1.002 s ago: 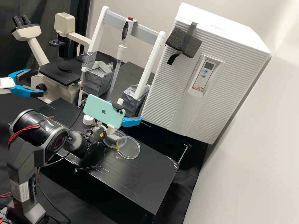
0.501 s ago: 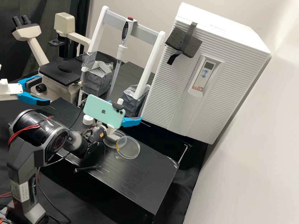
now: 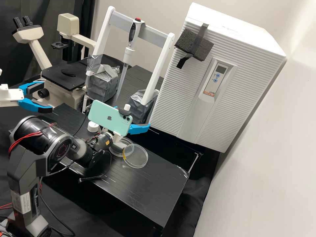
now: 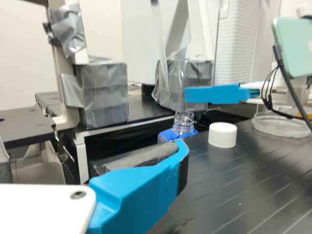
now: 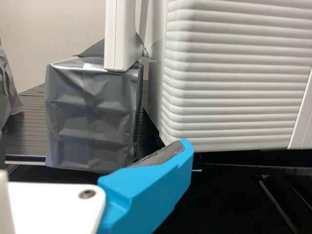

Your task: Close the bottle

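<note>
Standing uncapped: bottle [image 4: 183,124], white cap [image 4: 222,134] just beside it.
Both spread wide, empty: right gripper [image 3: 139,118] near bottle, left gripper [image 3: 44,96] farther off.

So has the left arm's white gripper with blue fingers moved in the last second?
Yes: the left gripper has shifted right in the high view, toward the base of the beige microscope.

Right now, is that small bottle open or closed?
Open. In the left wrist view the clear bottle shows a bare threaded neck, and the white cap lies apart from it on the black bench.
</note>
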Tool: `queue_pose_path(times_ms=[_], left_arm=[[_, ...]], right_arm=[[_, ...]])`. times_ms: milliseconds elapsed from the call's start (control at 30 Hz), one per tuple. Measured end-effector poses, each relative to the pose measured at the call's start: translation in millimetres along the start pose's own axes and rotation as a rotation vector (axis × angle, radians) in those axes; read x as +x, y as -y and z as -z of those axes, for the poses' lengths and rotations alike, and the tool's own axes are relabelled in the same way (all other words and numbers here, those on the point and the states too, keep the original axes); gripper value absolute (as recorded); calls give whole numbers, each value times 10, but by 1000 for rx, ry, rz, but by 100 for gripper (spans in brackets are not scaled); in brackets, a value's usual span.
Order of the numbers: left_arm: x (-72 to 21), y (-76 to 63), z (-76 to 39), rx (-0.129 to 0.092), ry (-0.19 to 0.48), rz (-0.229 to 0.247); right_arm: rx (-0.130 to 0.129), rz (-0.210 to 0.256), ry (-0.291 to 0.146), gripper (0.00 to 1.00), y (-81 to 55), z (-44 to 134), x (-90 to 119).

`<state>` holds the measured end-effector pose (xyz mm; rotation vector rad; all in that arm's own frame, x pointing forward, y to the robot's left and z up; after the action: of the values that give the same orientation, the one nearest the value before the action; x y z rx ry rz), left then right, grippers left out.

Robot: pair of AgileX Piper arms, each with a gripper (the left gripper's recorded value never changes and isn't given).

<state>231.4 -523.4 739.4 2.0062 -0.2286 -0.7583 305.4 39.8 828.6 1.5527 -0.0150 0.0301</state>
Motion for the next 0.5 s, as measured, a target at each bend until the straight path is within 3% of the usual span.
queue_pose_path(times_ms=[300,501], left_arm=[[35,150,56,28,-21,71],[50,208,76,19,-23,88]], right_arm=[[0,0,0,100,0,0,0],[0,0,0,100,0,0,0]])
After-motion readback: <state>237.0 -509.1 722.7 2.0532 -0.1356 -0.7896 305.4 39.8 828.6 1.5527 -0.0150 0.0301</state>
